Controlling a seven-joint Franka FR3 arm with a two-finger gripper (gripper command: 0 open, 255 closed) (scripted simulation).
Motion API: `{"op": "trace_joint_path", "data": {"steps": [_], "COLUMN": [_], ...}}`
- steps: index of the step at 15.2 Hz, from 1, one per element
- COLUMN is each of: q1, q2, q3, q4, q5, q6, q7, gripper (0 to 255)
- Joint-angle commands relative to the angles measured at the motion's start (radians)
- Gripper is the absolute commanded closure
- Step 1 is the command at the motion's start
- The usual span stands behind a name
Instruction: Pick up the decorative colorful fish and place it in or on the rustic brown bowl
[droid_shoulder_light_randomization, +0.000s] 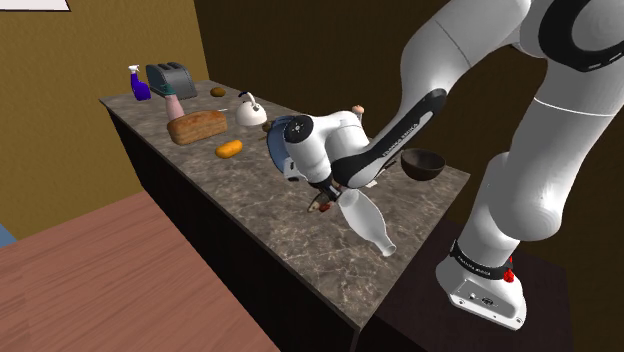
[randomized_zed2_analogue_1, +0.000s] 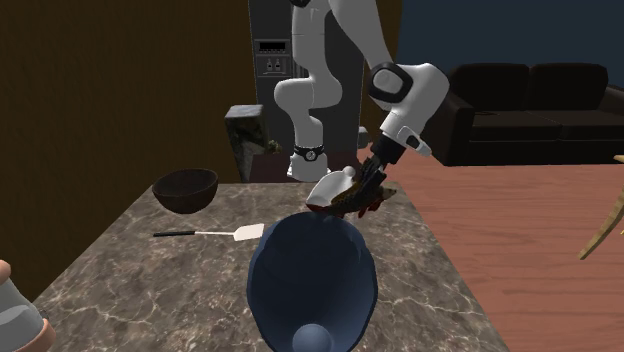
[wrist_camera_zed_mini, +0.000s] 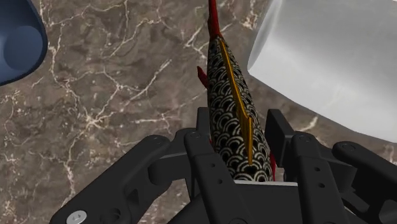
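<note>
The white arm with dark joints stood on its base at the shoulder view's lower right, arched high, then bent down and to that view's left, the forearm slanting low. Its white wrist tilted downward in the second exterior view. The all-black two-finger gripper pointed steeply down, its fingers pressed against either side of a slim black scale-patterned fish with red fins, clasping it between them.
</note>
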Motion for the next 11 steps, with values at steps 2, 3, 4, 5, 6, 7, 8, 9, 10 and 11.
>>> {"op": "trace_joint_path", "data": {"steps": [2,3,4,5,6,7,8,9,10,11], "q1": [0.003,0.004,0.005,0.006,0.007,0.007,0.008,0.009,0.010,0.011], "q2": [-0.033,-0.043,-0.054,-0.064,-0.074,-0.083,-0.093,-0.102,-0.111,-0.119], "q3": [0.002,0.003,0.003,0.003,0.003,0.003,0.003,0.003,0.003,0.003], "q4": [0.007,0.010,0.013,0.016,0.020,0.024,0.028,0.032,0.037,0.041], "q5": [0.025,0.033,0.040,0.047,0.054,0.061,0.068,0.074,0.080,0.086], "q6": [-0.030,-0.040,-0.050,-0.061,-0.071,-0.082,-0.092,-0.103,-0.114,-0.124], "q7": [-0.030,-0.040,-0.050,-0.059,-0.069,-0.078,-0.087,-0.096,-0.105,-0.114], "gripper": [255,255,255,255,255,255,255,255,255,255]}}
